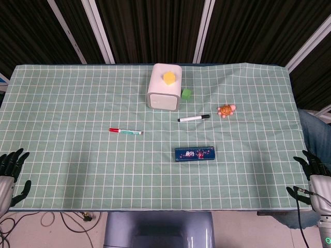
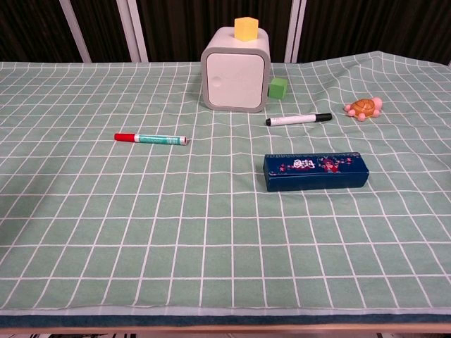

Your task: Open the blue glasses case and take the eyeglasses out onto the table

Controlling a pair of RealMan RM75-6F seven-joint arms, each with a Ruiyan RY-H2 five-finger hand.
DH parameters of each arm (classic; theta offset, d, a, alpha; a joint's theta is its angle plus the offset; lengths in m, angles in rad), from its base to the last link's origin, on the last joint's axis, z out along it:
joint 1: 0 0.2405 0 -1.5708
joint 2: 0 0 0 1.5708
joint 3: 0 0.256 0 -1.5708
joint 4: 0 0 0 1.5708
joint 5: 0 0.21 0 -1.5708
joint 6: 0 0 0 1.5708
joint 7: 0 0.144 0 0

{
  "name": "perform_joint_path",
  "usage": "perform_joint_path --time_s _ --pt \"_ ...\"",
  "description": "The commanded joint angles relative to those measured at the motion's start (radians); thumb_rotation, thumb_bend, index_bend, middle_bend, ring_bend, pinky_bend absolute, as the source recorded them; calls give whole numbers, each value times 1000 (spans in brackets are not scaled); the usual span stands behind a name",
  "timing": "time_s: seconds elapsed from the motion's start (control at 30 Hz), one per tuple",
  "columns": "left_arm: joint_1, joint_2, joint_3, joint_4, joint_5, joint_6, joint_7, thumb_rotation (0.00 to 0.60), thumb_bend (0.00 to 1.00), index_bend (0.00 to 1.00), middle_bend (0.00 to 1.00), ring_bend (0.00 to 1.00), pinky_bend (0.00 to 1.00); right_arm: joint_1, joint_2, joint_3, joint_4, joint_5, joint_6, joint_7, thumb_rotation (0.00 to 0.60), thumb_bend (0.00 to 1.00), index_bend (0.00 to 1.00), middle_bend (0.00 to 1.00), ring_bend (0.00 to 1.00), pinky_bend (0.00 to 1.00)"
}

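Observation:
The blue glasses case (image 1: 195,153) lies closed on the green checked cloth, right of centre near the front; in the chest view the blue glasses case (image 2: 316,171) shows a printed lid, fully shut. No eyeglasses are visible. My left hand (image 1: 10,174) hangs at the front left corner of the table, fingers spread, holding nothing. My right hand (image 1: 314,178) sits at the front right corner, fingers apart and empty. Both hands are far from the case and appear only in the head view.
A grey box (image 1: 165,88) with a yellow block (image 1: 169,78) on top stands at the back, a green cube (image 1: 186,93) beside it. A black-capped marker (image 1: 194,118), a red-capped marker (image 1: 125,131) and an orange toy turtle (image 1: 226,110) lie around the case.

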Motion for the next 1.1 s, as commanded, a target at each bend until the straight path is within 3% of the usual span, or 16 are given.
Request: perform_joint_path --time_s 0.03,1.1 --pt "0 0 1 1 1 1 1 600 442 23 0 0 0 0 0 0 -1 -1 -1 -2 600 204 207 99 108 230" --pt "5 3 4 1 8 6 -1 600 443 26 0 0 0 -2 -6 12 4 1 -10 7 600 204 207 99 108 230"
